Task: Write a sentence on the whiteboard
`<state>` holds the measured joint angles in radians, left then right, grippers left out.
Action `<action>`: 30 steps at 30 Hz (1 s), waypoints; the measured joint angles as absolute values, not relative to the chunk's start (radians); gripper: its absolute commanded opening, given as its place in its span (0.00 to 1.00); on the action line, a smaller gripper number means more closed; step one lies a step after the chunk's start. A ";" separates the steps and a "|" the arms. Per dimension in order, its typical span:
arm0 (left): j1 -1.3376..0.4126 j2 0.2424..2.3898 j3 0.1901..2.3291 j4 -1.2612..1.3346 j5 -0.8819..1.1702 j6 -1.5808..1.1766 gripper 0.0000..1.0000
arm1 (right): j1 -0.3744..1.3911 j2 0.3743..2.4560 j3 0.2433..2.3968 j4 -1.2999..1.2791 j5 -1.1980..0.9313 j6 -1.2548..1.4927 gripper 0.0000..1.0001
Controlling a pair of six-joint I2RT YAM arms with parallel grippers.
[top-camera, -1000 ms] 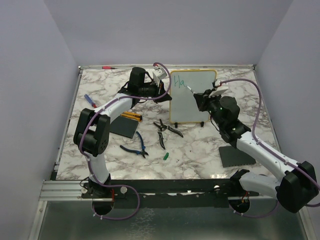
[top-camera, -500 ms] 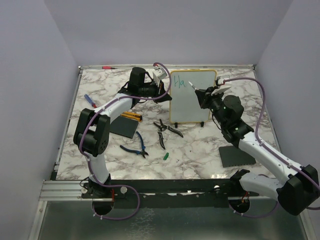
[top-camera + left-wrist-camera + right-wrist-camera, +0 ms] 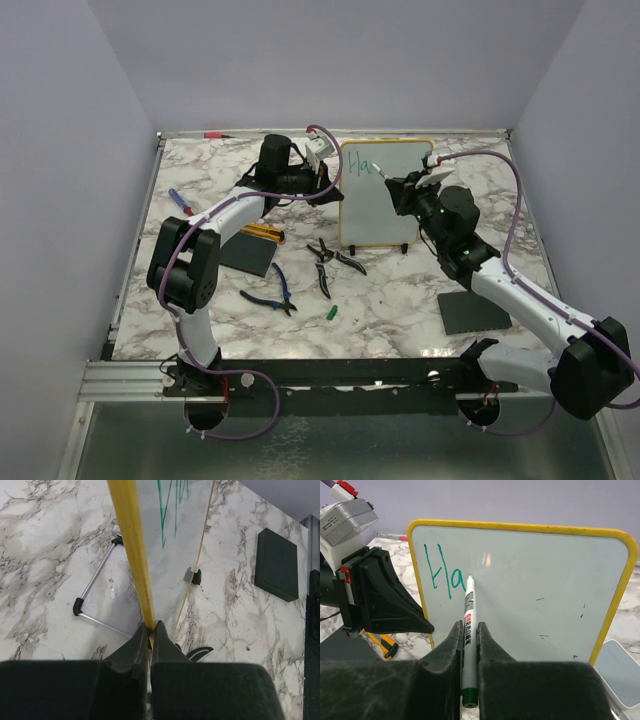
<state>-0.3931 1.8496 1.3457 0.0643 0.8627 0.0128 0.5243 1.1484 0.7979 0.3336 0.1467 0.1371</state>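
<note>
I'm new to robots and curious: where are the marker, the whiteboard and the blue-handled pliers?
marker [image 3: 469,625], right wrist view, its white barrel.
whiteboard [image 3: 545,595], right wrist view, bare white face.
blue-handled pliers [image 3: 280,283], top view, one of its blue handles.

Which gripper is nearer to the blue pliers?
Left. The left gripper, shut on the left rim of the whiteboard, is beyond the pliers; the right gripper, holding a marker at the board, is farther right.

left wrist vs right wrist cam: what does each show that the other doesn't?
Left wrist only: the wire prop stand behind the yellow-rimmed white whiteboard, and a flat dark grey square pad.
Right wrist only: the right gripper shut on a white marker, its tip at the board beside the teal handwritten "Ha".
Both: the whiteboard, teal strokes, the left gripper clamping the rim, and the marble tabletop.
</note>
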 measured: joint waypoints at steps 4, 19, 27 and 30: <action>-0.393 1.850 1.346 0.064 0.862 0.013 0.00 | 0.524 1.159 0.801 0.343 0.146 0.137 0.01; -0.393 1.850 1.346 0.064 0.856 0.013 0.00 | 0.524 1.149 0.741 0.342 0.138 0.179 0.01; -0.393 1.850 1.346 0.064 0.853 0.013 0.00 | 0.524 1.143 0.713 0.334 0.125 0.210 0.01; -0.395 1.849 1.346 0.063 0.853 0.013 0.00 | 0.524 1.124 0.713 0.325 0.125 0.210 0.01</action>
<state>-0.3946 1.8492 1.3457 0.0628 0.8532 0.0128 0.5243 1.1244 0.7132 0.3248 0.1249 0.2096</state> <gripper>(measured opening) 0.018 0.084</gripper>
